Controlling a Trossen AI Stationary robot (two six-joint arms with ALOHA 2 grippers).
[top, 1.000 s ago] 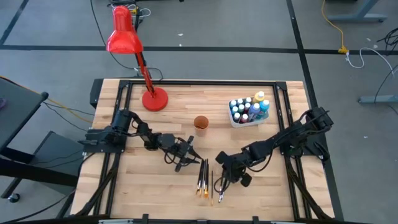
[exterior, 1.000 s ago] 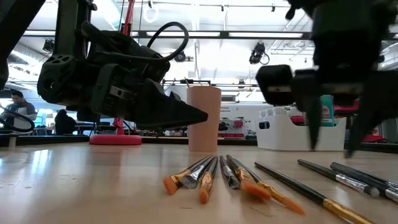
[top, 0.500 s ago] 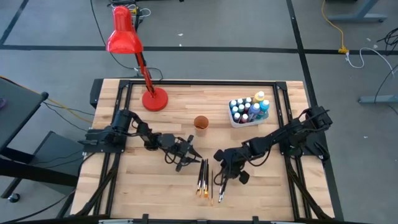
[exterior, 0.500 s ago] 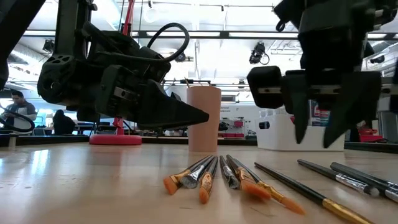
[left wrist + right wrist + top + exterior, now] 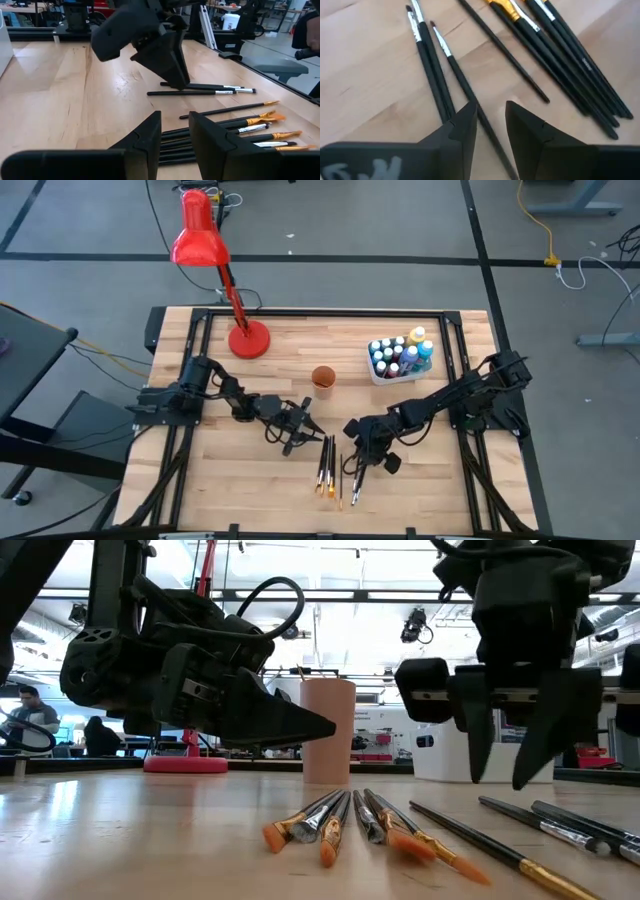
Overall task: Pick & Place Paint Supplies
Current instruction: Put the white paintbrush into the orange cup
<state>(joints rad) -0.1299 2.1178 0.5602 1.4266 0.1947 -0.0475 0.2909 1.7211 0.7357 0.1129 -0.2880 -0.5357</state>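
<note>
Several dark-handled paintbrushes [image 5: 327, 465] lie flat on the table with their orange tips toward the near edge; a few thinner ones [image 5: 354, 485] lie just to their right. The paint bottles [image 5: 402, 355] stand in the white tub. My right gripper [image 5: 356, 450] is open and points down over the thin brushes [image 5: 432, 70]; one thin handle [image 5: 470, 95] runs under the gap between its fingers, untouched. My left gripper [image 5: 303, 425] hovers left of the brushes' handle ends [image 5: 175, 150], its fingers a narrow gap apart.
An orange cup [image 5: 322, 377] stands behind the brushes, left of the white tub [image 5: 390, 380]. A red desk lamp [image 5: 248, 340] has its base at the far left of the table. Bare wood lies along the near edge. A person [image 5: 30, 715] sits in the room beyond.
My right gripper has moved a little toward the table's left, closer to the brushes and to my left gripper, staying open with its fingers pointing down. The brushes have not moved.
</note>
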